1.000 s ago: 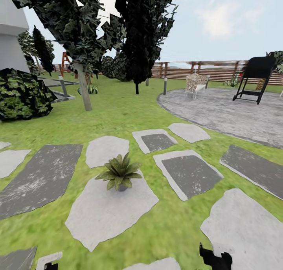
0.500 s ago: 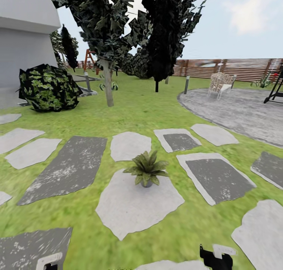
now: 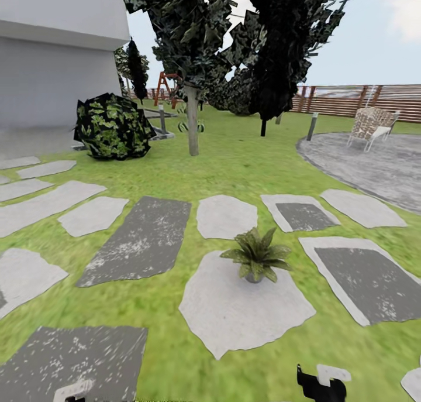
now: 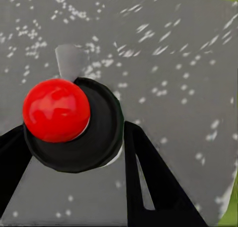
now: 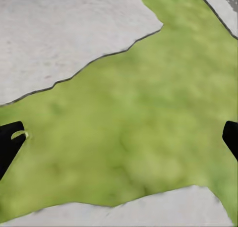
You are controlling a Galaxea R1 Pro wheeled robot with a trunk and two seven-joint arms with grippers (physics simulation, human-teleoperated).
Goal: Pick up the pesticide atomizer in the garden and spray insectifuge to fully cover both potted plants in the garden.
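Potted plant (image 3: pixel 255 257) stands upright on a pale stepping stone (image 3: pixel 245 311) in the lawn, ahead of the robot in the head view; the right gripper (image 3: pixel 319 384) shows dark at the lower edge. Left wrist view: the left gripper (image 4: pixel 74 152) points down at a dark stone, fingers (image 4: pixel 153 182) clamped on the pesticide atomizer (image 4: pixel 74 123), red top facing the camera, long axis along the fingers. Right wrist view: the right gripper (image 5: pixel 119 138) hangs wide open and empty over grass.

- A potted plant (image 3: pixel 255 260) is set on a stepping stone (image 3: pixel 245 311) at lower centre of the head view.
- A shrub (image 3: pixel 112 126) is seen at upper left, before a wall (image 3: pixel 55 86).
- A patio (image 3: pixel 374 162) with a chair (image 3: pixel 372 126) is placed at upper right, a fence (image 3: pixel 374 100) behind it.
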